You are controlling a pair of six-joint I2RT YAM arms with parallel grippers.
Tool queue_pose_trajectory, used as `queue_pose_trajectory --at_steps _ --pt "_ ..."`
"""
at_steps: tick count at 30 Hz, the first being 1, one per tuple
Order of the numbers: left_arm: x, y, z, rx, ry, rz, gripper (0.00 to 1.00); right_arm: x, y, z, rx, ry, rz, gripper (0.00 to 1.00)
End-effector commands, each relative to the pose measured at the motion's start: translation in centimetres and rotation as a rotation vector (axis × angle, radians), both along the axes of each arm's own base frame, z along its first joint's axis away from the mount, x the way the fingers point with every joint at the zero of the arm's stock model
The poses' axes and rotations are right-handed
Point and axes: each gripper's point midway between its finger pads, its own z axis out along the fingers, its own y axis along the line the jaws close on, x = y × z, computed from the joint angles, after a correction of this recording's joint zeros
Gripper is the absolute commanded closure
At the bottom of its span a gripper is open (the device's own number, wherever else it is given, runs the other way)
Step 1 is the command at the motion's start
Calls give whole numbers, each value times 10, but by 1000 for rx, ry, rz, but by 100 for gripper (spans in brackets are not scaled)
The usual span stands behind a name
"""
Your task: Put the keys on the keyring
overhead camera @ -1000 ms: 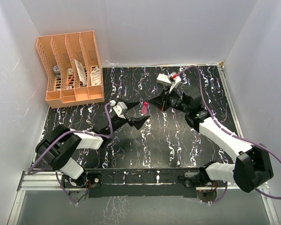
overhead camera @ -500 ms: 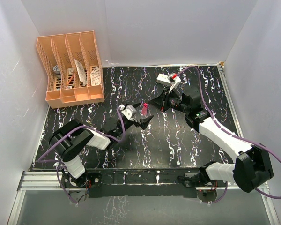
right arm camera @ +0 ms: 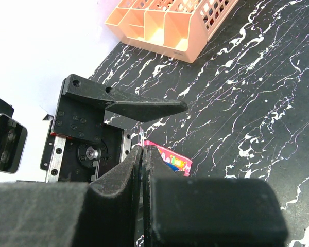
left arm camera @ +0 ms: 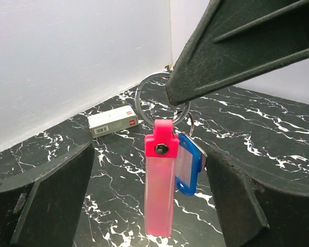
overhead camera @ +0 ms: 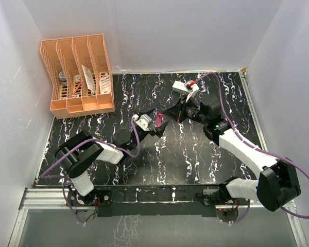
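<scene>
Hold keyring (left arm camera: 137, 98) pinched in pressed-tight right gripper (right arm camera: 142, 152), clear above table (left arm camera: 278, 128), with pink key (left arm camera: 160, 190) and blue key (left arm camera: 191, 167) hanging off it, seemingly threaded. Centre wide-spread left gripper (overhead camera: 154, 122) either side of both keys, close slowly, avoid yanking keyring. Ignore white box (left arm camera: 113, 121).

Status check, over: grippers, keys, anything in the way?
Right gripper shut on the keyring, held up. Left gripper open, fingers either side of the pink key and blue key hanging from it. Nothing between; white box lies behind.
</scene>
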Motion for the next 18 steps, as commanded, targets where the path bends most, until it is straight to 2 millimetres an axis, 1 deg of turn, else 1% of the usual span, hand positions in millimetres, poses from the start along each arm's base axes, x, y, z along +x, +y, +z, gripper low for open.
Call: queue_pose_trajectory --at_steps 1,6,13,15,18 --pt "-4 10 71 -178 -174 31 18 -2 1 30 52 -81 -5 100" --pt "-6 9 72 -181 -174 19 32 -2 0 30 48 -78 -13 100" --pt "-10 9 73 -186 -173 -1 39 0 -3 28 43 -73 -31 100" --pt "-11 9 73 -187 -171 -3 44 1 -3 27 41 -68 -34 100" --pt "-12 9 74 -191 -171 -7 48 1 -2 25 37 -61 -32 100"
